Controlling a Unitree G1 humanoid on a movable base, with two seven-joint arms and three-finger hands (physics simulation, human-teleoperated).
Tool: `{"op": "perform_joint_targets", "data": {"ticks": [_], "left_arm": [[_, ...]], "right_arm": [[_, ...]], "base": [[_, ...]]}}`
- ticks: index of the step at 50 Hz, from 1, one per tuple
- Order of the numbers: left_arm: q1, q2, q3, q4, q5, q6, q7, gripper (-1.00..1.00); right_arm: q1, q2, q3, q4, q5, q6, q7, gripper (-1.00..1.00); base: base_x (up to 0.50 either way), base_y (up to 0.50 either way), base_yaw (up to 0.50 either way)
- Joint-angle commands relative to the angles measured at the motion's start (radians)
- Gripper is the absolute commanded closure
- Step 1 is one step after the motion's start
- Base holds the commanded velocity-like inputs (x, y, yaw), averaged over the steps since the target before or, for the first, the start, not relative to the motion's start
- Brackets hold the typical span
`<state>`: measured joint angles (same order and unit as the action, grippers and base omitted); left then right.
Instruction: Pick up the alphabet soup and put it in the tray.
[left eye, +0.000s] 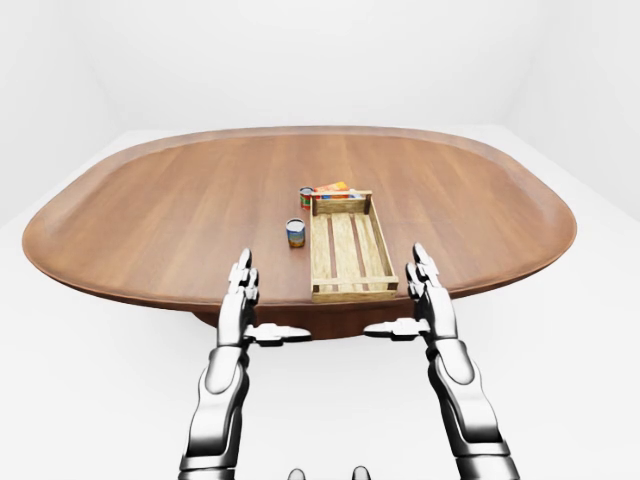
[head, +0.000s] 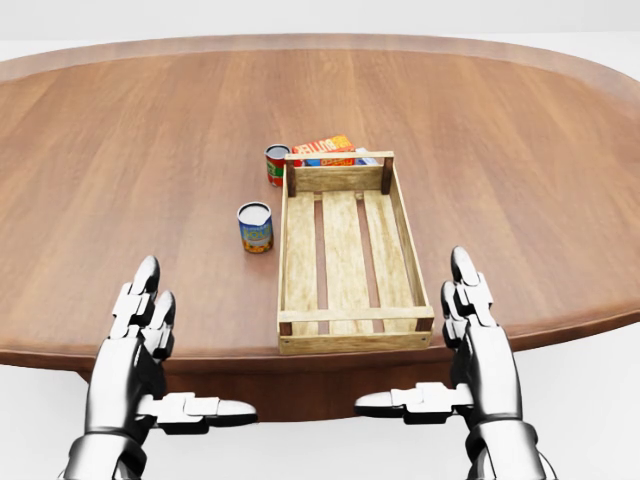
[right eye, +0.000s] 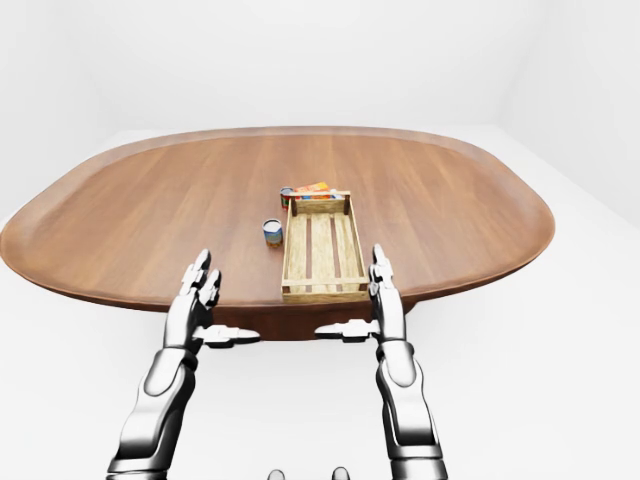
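Note:
The alphabet soup can (head: 255, 227), blue and yellow with a pale lid, stands upright on the wooden table (head: 130, 150), just left of the wooden slatted tray (head: 352, 341). The tray holds nothing. My left hand (head: 165, 350) hovers open at the table's near edge, below and left of the can. At the same height my right hand (head: 450, 345) is open too, off the tray's lower right corner. Both thumbs point inward and neither hand touches anything.
A red can (head: 276, 165) stands at the tray's upper left corner. An orange box (head: 325, 147) lies just beyond the tray's top wall. The oval table's near rim (head: 300, 385) runs under my hands; white floor (left eye: 80, 380) surrounds it.

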<state>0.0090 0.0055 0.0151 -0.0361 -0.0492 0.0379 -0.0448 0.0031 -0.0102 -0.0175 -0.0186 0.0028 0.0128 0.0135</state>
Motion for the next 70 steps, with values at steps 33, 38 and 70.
{"op": "perform_joint_targets", "data": {"ticks": [33,38,70], "left_arm": [[0.090,0.024,0.142,-0.452,-0.233,0.049,-0.112,-1.00],[0.091,0.027,0.157,-0.494,-0.245,0.049,-0.109,-1.00],[0.104,0.023,0.184,-0.548,-0.265,0.049,-0.126,-1.00]], "right_arm": [[0.169,-0.003,-0.066,-0.547,-0.041,0.075,0.086,-0.98],[0.183,0.003,-0.092,-0.611,-0.038,0.075,0.096,-0.98],[0.220,0.017,-0.095,-0.646,-0.061,0.075,0.126,-0.98]], "base": [[0.00,0.00,0.00],[0.00,0.00,0.00],[0.23,-0.18,0.00]]}}
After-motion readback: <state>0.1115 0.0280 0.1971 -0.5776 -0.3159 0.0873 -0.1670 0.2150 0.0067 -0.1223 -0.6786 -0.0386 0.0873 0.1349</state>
